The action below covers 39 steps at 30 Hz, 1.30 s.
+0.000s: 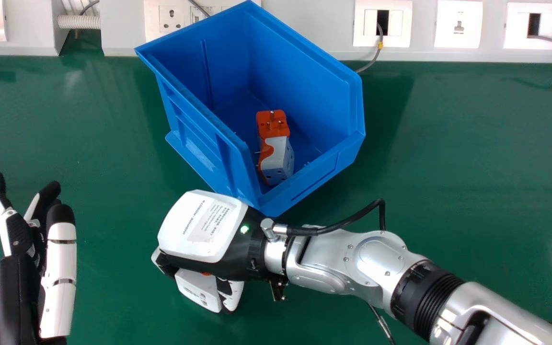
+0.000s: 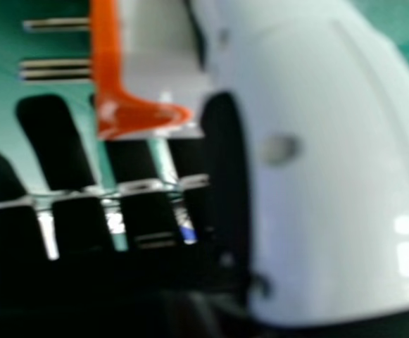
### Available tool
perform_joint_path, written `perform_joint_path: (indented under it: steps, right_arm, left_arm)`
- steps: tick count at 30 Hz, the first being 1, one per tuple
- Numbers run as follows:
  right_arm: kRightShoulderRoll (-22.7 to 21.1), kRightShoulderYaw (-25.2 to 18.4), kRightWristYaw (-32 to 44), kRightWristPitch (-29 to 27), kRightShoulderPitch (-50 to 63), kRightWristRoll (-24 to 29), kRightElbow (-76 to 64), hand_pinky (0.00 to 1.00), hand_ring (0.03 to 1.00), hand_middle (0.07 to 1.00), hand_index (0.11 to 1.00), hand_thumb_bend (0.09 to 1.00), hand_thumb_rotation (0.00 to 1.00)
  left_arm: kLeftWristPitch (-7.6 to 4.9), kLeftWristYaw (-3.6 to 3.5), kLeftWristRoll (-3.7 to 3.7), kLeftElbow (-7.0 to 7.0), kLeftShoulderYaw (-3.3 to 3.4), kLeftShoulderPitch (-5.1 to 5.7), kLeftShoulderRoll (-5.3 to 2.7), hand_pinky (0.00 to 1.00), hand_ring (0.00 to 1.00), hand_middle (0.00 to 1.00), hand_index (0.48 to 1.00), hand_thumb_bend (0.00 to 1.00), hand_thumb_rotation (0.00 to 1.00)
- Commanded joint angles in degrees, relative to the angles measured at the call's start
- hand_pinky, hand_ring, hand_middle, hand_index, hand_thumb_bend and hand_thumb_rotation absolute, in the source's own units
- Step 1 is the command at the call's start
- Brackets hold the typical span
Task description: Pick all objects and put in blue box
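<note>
White/orange plug adapter (image 1: 198, 288) in R robot hand (image 1: 199, 239), fingers + thumb part-closed round it | pos: w/ hand, just outside blue box (image 1: 304, 187), nr its near corner | orange/white plug gear (image 1: 277, 158) inside box | L robot hand (image 1: 15, 292) at view's L, fingers relaxed, mostly straight

Blue box (image 1: 300, 72) open on top; near corner (image 1: 270, 203) stands between right hand (image 1: 199, 227) and interior. Room toward left hand (image 1: 60, 278).
</note>
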Motion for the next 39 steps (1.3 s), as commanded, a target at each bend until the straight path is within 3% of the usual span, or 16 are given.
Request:
perform_joint_path:
  steps: [1,3,6,8,10,14,19,22,25,30,34,36,39]
  right_arm:
    - [0.5,-1.7,2.2,0.5,0.0,2.6,-0.8,0.11,0.160,0.469,0.483,0.523,0.00]
    - [0.3,-1.6,3.2,1.1,0.1,2.8,-2.1,0.11,0.155,0.469,0.482,0.521,0.00]
    - [-0.3,-0.5,0.1,0.8,-0.1,1.2,-2.7,0.10,0.146,0.469,0.482,0.522,0.00]
    - [-0.1,-0.9,-0.5,-0.3,0.1,1.9,-2.2,0.12,0.160,0.469,0.482,0.523,0.00]
    - [-0.3,-1.4,-0.7,-0.8,0.9,2.6,-3.4,0.12,0.166,0.469,0.481,0.524,0.00]
    - [-1.5,-2.8,0.4,-1.3,3.6,4.1,-8.7,0.13,0.174,0.469,0.478,0.524,0.00]
    - [-4.3,-6.0,4.6,-3.0,10.0,9.8,-18.9,0.14,0.196,0.416,0.503,0.515,0.00]
    - [-7.0,-8.0,7.1,-2.6,14.5,11.9,-26.7,0.16,0.223,0.420,0.506,0.513,0.00]
    - [-9.4,-10.6,7.9,-0.3,19.7,12.3,-34.0,0.17,0.240,0.419,0.513,0.511,0.00]
    - [-13.8,-15.2,8.4,2.7,26.8,11.4,-43.5,0.15,0.209,0.417,0.518,0.506,0.00]
    - [-17.3,-19.3,9.2,3.5,30.2,12.4,-47.9,0.15,0.209,0.416,0.517,0.505,0.00]
    - [-18.8,-21.6,8.4,3.6,31.8,12.5,-49.1,0.14,0.199,0.305,0.484,0.488,0.11]
    - [-21.5,-25.3,6.7,3.5,33.9,12.3,-50.2,0.13,0.182,0.260,0.473,0.482,0.14]
  left_arm:
    - [-0.51,0.20,0.52,-1.40,0.08,0.11,0.34,0.88,0.91,0.91,0.906,0.39,0.91]
    - [-0.48,0.11,0.49,-1.33,0.14,-0.07,0.51,0.88,0.91,0.91,0.906,0.39,0.91]
    - [-1.51,-0.13,0.14,-0.66,0.27,-0.54,0.85,0.87,0.90,0.90,0.900,0.36,0.91]
    - [-1.42,-0.29,-0.36,-0.60,0.20,-0.82,0.86,0.87,0.90,0.90,0.895,0.36,0.91]
    - [-1.22,-0.27,-0.37,-0.57,0.19,-1.15,0.96,0.87,0.90,0.90,0.893,0.37,0.90]
    - [-1.23,-0.59,-1.21,0.18,0.54,-2.06,1.47,0.89,0.91,0.91,0.897,0.36,0.88]
    - [-0.60,-0.80,-1.22,0.64,1.30,-3.16,2.32,0.88,0.91,0.91,0.897,0.38,0.90]
    - [-1.01,-1.11,-1.99,1.52,1.64,-3.94,2.71,0.89,0.91,0.91,0.900,0.36,0.90]
    - [-0.37,-1.29,-2.40,1.52,1.69,-4.41,2.67,0.90,0.92,0.92,0.904,0.35,0.90]
    - [-0.57,-1.27,-2.20,2.37,1.90,-5.12,2.87,0.88,0.91,0.92,0.901,0.34,0.90]
    - [0.40,-1.56,-2.29,2.10,1.85,-5.34,3.02,0.89,0.92,0.93,0.904,0.32,0.92]
    - [0.88,-1.56,-1.89,2.01,1.90,-5.42,3.19,0.91,0.93,0.93,0.909,0.32,0.94]
    - [1.13,-1.59,-1.41,2.12,1.95,-5.58,3.51,0.91,0.93,0.93,0.910,0.33,0.95]
